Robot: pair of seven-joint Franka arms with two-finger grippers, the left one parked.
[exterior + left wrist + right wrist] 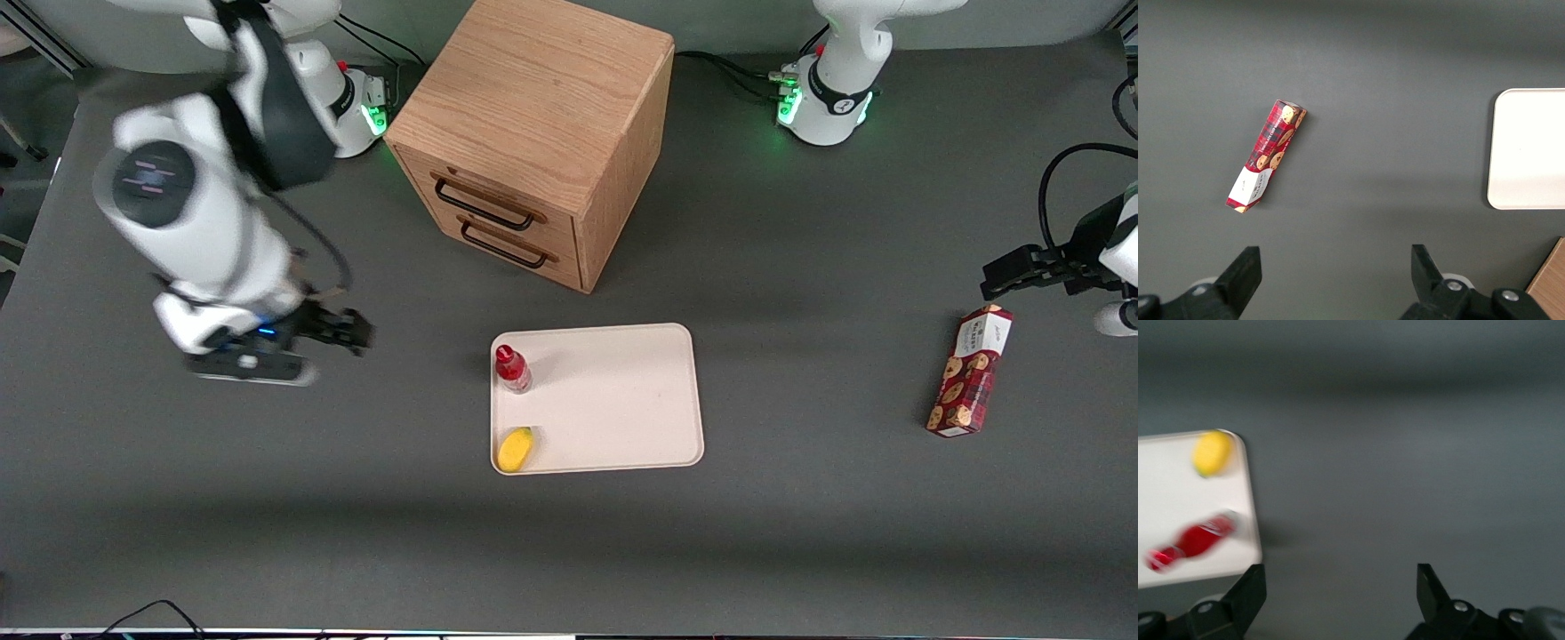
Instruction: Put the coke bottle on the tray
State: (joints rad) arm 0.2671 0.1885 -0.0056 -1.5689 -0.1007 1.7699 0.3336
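The small red coke bottle (512, 368) stands upright on the cream tray (622, 400), in the tray's corner toward the working arm and nearer the cabinet. It also shows in the right wrist view (1195, 540) on the tray (1178, 493). My right gripper (342, 331) is off the tray, above bare table toward the working arm's end, well apart from the bottle. Its fingers (1248, 593) are wide open with nothing between them.
A yellow lemon-like fruit (515, 449) lies on the tray's corner nearest the front camera. A wooden two-drawer cabinet (533, 133) stands farther from the camera than the tray. A red cookie box (969, 371) lies toward the parked arm's end.
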